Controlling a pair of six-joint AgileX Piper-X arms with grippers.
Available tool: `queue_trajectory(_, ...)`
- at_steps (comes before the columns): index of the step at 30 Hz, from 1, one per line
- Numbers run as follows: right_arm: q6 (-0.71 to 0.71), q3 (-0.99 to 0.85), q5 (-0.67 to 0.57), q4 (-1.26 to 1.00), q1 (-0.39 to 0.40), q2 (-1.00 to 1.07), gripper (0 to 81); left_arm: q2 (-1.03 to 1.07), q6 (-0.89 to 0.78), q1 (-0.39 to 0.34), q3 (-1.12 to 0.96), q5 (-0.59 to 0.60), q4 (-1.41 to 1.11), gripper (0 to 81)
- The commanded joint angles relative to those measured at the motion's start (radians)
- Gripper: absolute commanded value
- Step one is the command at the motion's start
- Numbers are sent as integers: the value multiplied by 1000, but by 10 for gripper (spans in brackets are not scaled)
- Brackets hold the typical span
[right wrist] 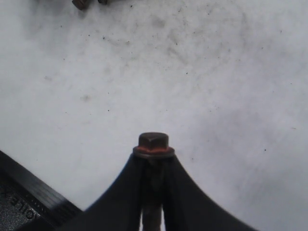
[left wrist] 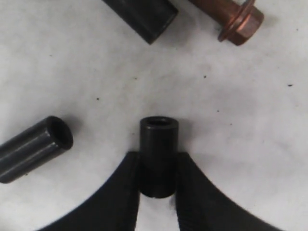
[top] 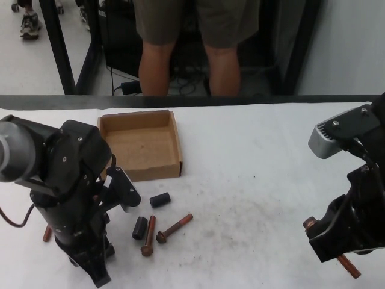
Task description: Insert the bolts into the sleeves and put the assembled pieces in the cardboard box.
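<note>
My left gripper is shut on a short black sleeve, held low over the white bench with its open end pointing away from the fingers. Near it lie a second black sleeve, a third sleeve and a copper bolt's head. My right gripper is shut on a copper bolt just under its head. In the high view that bolt sticks out of the right gripper at the bench's right front. The cardboard box stands open at the back left.
Loose on the bench in front of the box are two black sleeves and two copper bolts. Another bolt peeks out beside the left arm. The bench's far edge runs behind the box.
</note>
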Motion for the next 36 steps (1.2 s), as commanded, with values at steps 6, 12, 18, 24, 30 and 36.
queue_trajectory(6, -22, -6, 14, -29, -5, -11, 0, -162, -133, -6, 5, 195, 63, 8)
queue_trajectory(12, 2, -9, -17, -95, -3, -11, 0, -326, -221, -6, 5, 398, 55, 8)
queue_trajectory(18, 194, -9, -186, -320, 1, -9, 0, -439, -314, -4, 55, 566, -39, 8)
queue_trajectory(24, 366, -9, -198, -557, 39, 6, 0, -518, -535, -6, 169, 666, -274, 8)
queue_trajectory(30, 508, -9, -214, -735, 86, 66, 0, -588, -667, -6, 217, 723, -421, 8)
queue_trajectory(36, 623, -9, -231, -918, 113, 145, 0, -631, -688, -6, 217, 743, -425, 8)
